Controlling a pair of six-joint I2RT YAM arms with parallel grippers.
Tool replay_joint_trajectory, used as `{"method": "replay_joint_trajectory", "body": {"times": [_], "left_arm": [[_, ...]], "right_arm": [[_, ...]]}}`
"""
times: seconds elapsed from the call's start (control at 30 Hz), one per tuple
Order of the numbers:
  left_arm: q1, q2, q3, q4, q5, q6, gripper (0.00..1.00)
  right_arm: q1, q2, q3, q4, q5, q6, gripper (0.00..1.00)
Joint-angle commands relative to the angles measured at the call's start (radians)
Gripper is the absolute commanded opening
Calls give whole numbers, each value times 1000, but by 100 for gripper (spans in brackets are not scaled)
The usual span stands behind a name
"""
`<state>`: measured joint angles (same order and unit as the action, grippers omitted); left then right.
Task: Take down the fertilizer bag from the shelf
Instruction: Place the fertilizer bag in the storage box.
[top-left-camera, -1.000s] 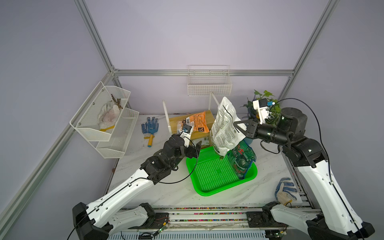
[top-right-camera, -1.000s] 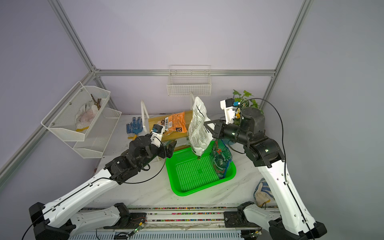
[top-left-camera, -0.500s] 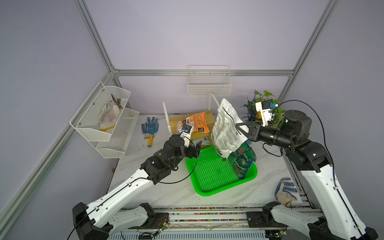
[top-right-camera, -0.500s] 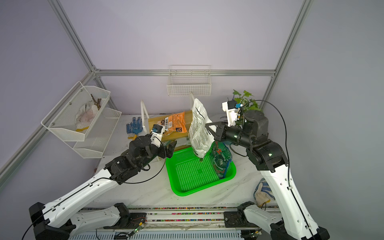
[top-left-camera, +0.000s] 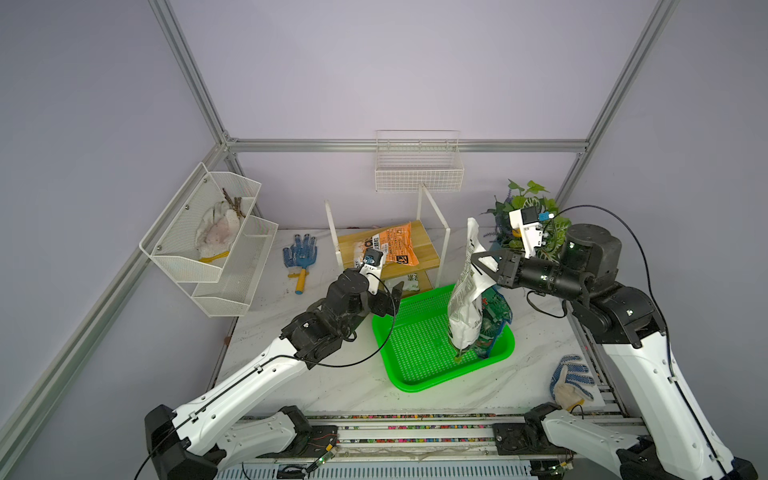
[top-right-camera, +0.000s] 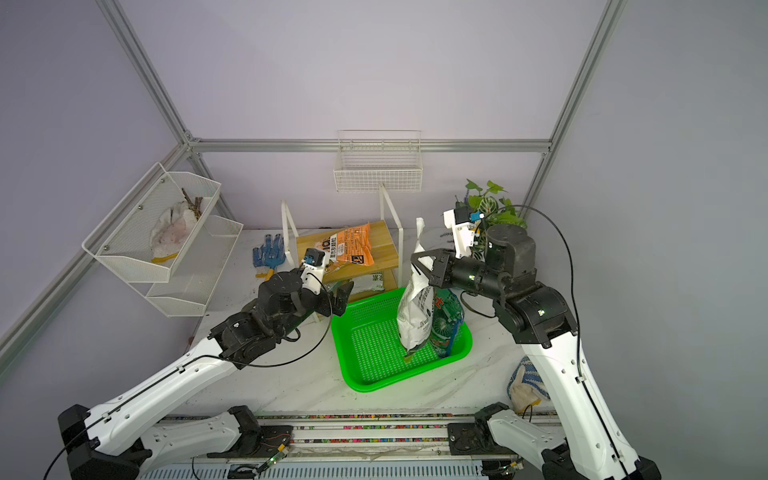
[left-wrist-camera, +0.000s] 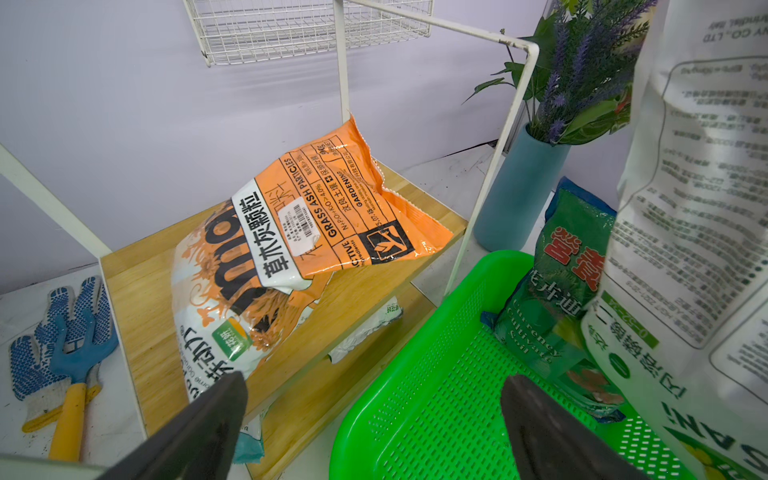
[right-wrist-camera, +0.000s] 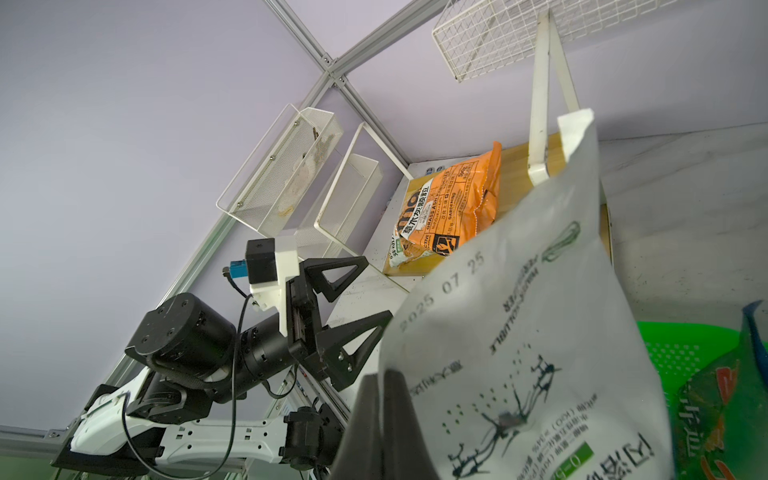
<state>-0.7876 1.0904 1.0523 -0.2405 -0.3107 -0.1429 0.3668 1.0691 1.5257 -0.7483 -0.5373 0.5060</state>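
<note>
The right gripper (top-left-camera: 477, 266) is clamped on the upper part of a white printed bag (top-left-camera: 465, 307), its jaws pressed together on the film. The bag hangs nearly upright over the right half of the green tray (top-left-camera: 415, 345). Its lower corner sits at or just above the tray floor; contact cannot be confirmed. A green soil bag (top-left-camera: 494, 307) stands in the same half of the tray, beside the white bag.

The left gripper (top-left-camera: 386, 296) is empty, jaws spread wide. It hovers just beside the tray's far left corner.

The shelf (top-left-camera: 424, 239) stands just behind the tray's far edge. An orange bag (top-left-camera: 388, 249) lies flat on its top board, one end overhanging the board's front edge. In the left wrist view, a further pale bag (left-wrist-camera: 365, 328) lies on the lower board, mostly hidden beneath the top board.
</note>
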Motion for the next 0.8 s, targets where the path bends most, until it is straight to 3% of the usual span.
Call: {"method": "replay_joint_trajectory", "body": {"times": [0.0, 0.3, 0.77], "left_arm": [[-5, -3, -23, -5, 14, -11, 100], [-6, -6, -29, -11, 16, -14, 100], [-5, 10, -18, -14, 16, 1, 100]], "right_arm": [[3, -57, 5, 212, -2, -58, 0], [-3, -30, -116, 189, -7, -132, 0], [-32, -49, -273, 116, 195, -245, 0]]}}
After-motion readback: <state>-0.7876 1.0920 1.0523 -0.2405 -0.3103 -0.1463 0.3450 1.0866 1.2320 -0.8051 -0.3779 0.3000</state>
